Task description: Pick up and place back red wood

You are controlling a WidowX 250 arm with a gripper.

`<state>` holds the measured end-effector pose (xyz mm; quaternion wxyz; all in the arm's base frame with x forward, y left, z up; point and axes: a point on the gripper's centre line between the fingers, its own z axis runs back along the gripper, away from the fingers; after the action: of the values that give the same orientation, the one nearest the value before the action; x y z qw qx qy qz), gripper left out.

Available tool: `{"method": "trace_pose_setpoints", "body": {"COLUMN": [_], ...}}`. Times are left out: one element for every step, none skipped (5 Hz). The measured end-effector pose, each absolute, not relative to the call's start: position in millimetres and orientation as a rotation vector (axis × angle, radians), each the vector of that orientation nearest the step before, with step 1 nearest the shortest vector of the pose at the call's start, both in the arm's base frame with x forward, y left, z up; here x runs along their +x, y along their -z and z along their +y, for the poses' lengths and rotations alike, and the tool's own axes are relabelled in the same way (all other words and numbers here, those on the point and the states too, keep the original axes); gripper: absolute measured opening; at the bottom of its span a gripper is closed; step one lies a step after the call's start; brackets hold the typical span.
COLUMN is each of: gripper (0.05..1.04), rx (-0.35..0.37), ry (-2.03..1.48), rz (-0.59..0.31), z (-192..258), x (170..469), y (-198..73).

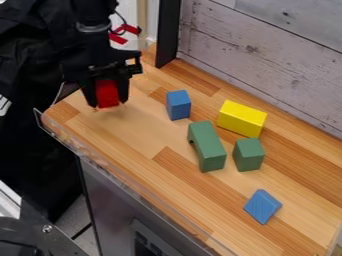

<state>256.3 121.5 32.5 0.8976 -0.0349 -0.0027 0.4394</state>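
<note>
Camera view: The black WidowX arm [93, 30] enters from the top edge at upper left. Its gripper [107, 102] hangs nearly vertical over the far left part of the wooden countertop [143, 132], fingertips pointing down. The jaws are pinching the red wood block [107, 93], one finger against each side. The block is a plain, straight-edged rectangular piece, held upright; a soft shadow falls on the wood below it.

The countertop is laminated from pale and darker orange-brown strips, with visible grain. A thin transparent edging [120, 174] follows its near left edge. A backboard [267, 55] of whitish-grey planks, knotted and grained, rises along the far right side; a flat black post [168, 32] stands at its left end.

Matte blocks are on the countertop. Nearest the gripper is a small blue rectangular block [178, 105], upright. To its right lies a yellow oblong block [242, 118], flat-faced and sharp-edged. In front of these lies a long green block [207, 146] with a curved notch in its left side. Just beside it, apart, is a shorter green block [248, 154], squarish. Nearer the camera is a blue wedge [262, 206] with slanted faces.
</note>
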Motion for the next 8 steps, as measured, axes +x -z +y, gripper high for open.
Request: {"method": "trace_pose_setpoints", "body": {"gripper": [0.598, 0.598, 0.654, 0.930, 1.003, 1.000, 1.000, 1.000], "rx": [-0.073, -0.073, -0.054, -0.048, -0.067, -0.060, -0.016, 0.026], "ry": [-0.930, -0.941, -0.929, -0.930, -0.921, -0.893, -0.829, -0.709], "rz": [0.024, 0.053, 0.063, 0.078, 0.072, -0.026, -0.069, -0.093], "z": [121, 120, 122, 121, 114, 113, 101, 81], "x": [255, 253, 253, 251, 246, 248, 249, 251], "y": [-20, -9, -5, -3, -15, -52, -81, -102]}}
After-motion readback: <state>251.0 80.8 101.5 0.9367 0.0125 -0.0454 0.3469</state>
